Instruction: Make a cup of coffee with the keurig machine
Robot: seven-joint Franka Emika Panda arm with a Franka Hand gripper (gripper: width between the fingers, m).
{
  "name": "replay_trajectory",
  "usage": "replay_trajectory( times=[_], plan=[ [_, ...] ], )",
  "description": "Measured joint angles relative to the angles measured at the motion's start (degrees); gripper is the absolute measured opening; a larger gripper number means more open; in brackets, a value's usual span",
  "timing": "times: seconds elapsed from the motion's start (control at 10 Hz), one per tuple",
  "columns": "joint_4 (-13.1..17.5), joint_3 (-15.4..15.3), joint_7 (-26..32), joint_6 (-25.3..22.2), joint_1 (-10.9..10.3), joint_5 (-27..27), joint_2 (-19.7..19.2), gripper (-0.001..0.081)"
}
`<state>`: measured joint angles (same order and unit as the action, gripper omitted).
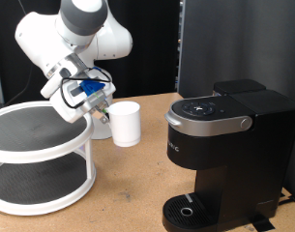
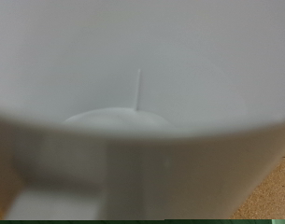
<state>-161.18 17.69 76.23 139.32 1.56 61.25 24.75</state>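
White robot arm w/ two-finger gripper (image 1: 101,110) sits at the exterior view's upper left, angled down toward the plain white ceramic mug (image 1: 126,124), which is upright in the air above the wooden tabletop (image 1: 137,174). Gripper tip is right at the mug's left side as that view shows it; can't tell whether the fingers are spread or closed, or whether they clamp the handle. Wrist view is filled by the mug's blurred white wall (image 2: 142,65), v. close, w/ a bit of tabletop at one corner. Boxy matte-black keurig machine (image 1: 224,145) w/ silver-grey lid handle stands at the exterior view's right, lid down, round drip tray (image 1: 191,210) bare; mug is apart from it. White two-tier round rack (image 1: 41,155) w/ dark shelves is at the exterior view's left, beside the mug
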Motion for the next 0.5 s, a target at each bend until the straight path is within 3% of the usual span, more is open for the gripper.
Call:
replay_trajectory(
  times=[0.2,0.5],
  plan=[
    [-0.02,-0.48,0.31,1.78,-0.28,0.42,-1.95,0.0069],
    [0.29,-1.45,6.58,6.57,-2.92,8.22,-6.49,0.0069]
  ],
)
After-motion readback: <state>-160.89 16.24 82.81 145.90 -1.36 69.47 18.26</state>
